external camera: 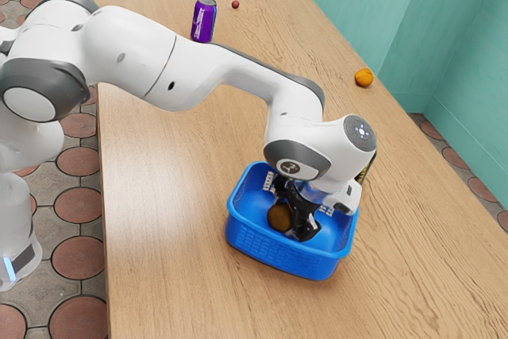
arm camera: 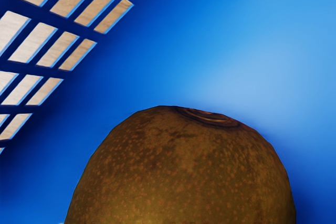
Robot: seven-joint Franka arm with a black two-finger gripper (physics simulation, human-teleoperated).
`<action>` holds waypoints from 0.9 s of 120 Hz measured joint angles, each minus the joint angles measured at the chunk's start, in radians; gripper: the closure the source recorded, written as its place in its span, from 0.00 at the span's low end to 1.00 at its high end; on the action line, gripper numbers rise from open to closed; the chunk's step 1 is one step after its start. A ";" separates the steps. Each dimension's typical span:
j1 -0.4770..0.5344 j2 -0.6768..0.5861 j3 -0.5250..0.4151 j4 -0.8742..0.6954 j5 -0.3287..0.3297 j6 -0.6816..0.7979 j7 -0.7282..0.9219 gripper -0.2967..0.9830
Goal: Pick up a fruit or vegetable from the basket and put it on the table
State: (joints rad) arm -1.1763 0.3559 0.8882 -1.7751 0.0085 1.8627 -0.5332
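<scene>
Inside the blue basket [external camera: 274, 252], low behind the near wall: one brown, speckled, roundish fruit [external camera: 279, 216], the likely pick. Arm [external camera: 202, 73] bent over the rim, hand tipped down into the hollow, presumably because the walls bar a low approach from the side. Fingers [external camera: 305, 229] right by the fruit; whether they grip it or merely flank it, cannot tell. Ringed end of the fruit [arm camera: 210, 118] exposed in the wrist view, which would leave the rounded sides for a grasp. Basket upright on the tabletop [external camera: 175, 228]. Purple can [external camera: 204, 21], small red ball [external camera: 236, 5] and orange fruit [external camera: 363, 77] well apart from it. My reading: grasp stage. A secure hold first, then a straight lift, lest the fruit catch the rim.
</scene>
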 joint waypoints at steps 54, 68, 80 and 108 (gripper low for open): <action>-0.011 -0.052 0.012 0.023 0.005 -0.016 0.015 0.49; -0.012 -0.161 0.039 0.072 0.013 -0.058 0.020 0.50; -0.009 -0.214 0.125 0.134 0.030 -0.104 0.028 0.50; 0.069 -0.227 0.303 0.191 0.025 -0.165 0.062 0.48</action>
State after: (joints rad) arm -1.1077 0.1292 1.1913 -1.5842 0.0333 1.6975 -0.4711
